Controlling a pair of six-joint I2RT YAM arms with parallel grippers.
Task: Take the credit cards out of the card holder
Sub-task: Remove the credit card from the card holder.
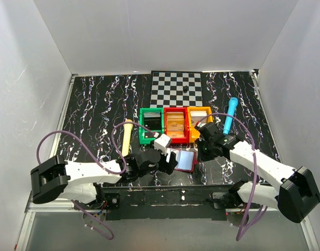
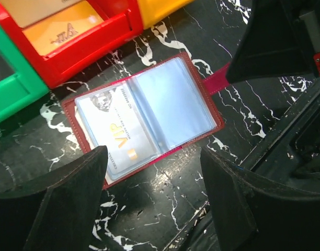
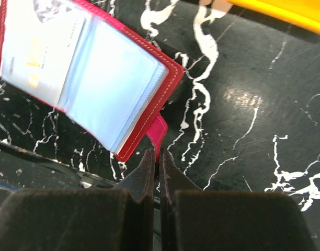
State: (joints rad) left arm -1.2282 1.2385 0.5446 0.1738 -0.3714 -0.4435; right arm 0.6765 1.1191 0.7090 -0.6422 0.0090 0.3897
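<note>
The card holder [image 2: 173, 99] lies open on the black marble table, dark red outside with pale blue sleeves; it also shows in the top view [image 1: 185, 160]. A white VIP credit card [image 2: 117, 133] sits in its left sleeve [image 3: 37, 57]. My right gripper [image 3: 156, 156] is shut on the holder's pink strap [image 3: 161, 128], at the right edge of the card holder [image 3: 110, 83]. Over the holder's left side, my left gripper [image 2: 153, 164] stands open with nothing between its fingers. Seen from above, the left gripper [image 1: 168, 160] and right gripper [image 1: 202, 151] flank the holder.
Green [image 1: 151, 126], red [image 1: 176, 125] and orange [image 1: 200, 121] bins stand in a row behind the holder. The red bin [image 2: 92, 44] has cards in it. A chessboard mat [image 1: 176, 88] lies farther back, a yellow marker [image 1: 126, 137] to the left, a blue marker [image 1: 230, 115] to the right.
</note>
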